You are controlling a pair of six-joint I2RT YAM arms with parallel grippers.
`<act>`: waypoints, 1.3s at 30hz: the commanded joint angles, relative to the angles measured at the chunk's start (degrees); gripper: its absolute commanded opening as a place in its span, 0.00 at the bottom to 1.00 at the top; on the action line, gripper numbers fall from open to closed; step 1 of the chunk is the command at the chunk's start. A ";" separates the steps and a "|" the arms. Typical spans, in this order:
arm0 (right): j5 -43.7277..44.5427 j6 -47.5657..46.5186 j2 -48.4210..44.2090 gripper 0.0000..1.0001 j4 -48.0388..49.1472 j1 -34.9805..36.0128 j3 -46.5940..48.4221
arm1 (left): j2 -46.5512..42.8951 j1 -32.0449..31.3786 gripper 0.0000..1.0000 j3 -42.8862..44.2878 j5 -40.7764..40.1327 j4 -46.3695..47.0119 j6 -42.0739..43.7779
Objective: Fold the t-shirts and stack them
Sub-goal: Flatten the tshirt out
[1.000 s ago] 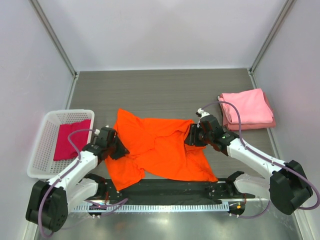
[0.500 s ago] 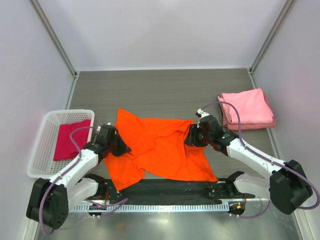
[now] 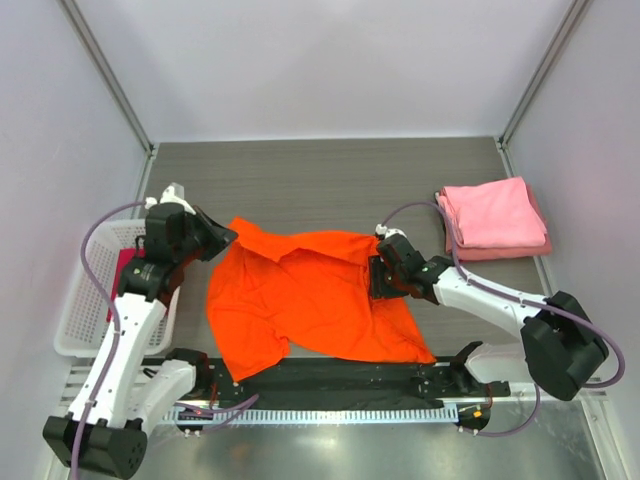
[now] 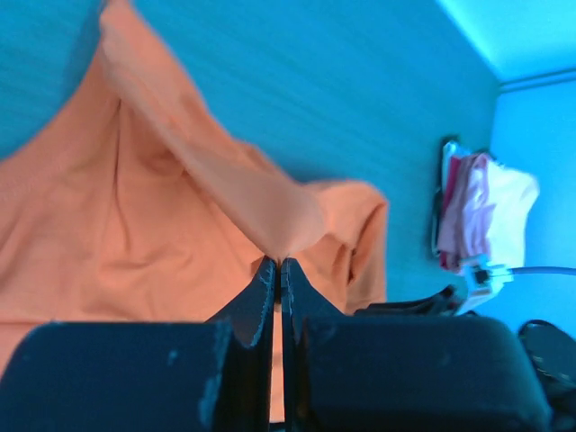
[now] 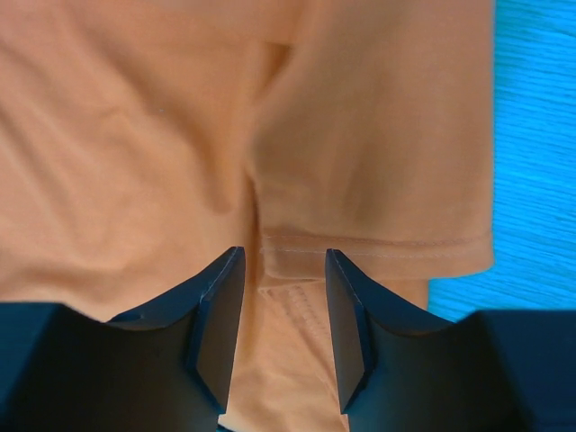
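A bright orange t-shirt (image 3: pixel 310 300) lies crumpled in the middle of the table. My left gripper (image 3: pixel 222 238) is raised at the shirt's far left corner, shut on a pinch of orange cloth (image 4: pixel 277 263) that stretches up from the table. My right gripper (image 3: pixel 378 275) is open low over the shirt's right side, its jaws on either side of a sleeve hem (image 5: pixel 284 254) without pressing it. Light pink folded t-shirts (image 3: pixel 493 215) sit stacked at the right. A magenta t-shirt (image 3: pixel 126 263) lies in the basket, mostly hidden by my left arm.
The white lattice basket (image 3: pixel 80 300) stands at the left edge, under my left arm. A black mat (image 3: pixel 330 375) runs along the near edge between the arm bases. White walls close in the table on three sides.
My left gripper closed on the shirt's left edge, then rose and swung back-left, pulling the cloth with it. My right gripper dipped slightly over the shirt and stayed open.
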 commanded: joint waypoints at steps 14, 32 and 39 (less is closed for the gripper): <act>7.38 -2.44 4.19 0.42 -1.27 8.43 5.59 | 3.24 1.08 0.00 8.41 0.11 -4.59 2.54; 13.72 0.46 2.61 0.38 -4.17 9.49 4.45 | 4.30 1.08 0.00 8.06 2.66 -3.27 2.72; 13.89 0.55 6.30 0.36 -4.70 10.10 5.24 | 4.12 1.08 0.00 8.24 2.75 -3.35 3.07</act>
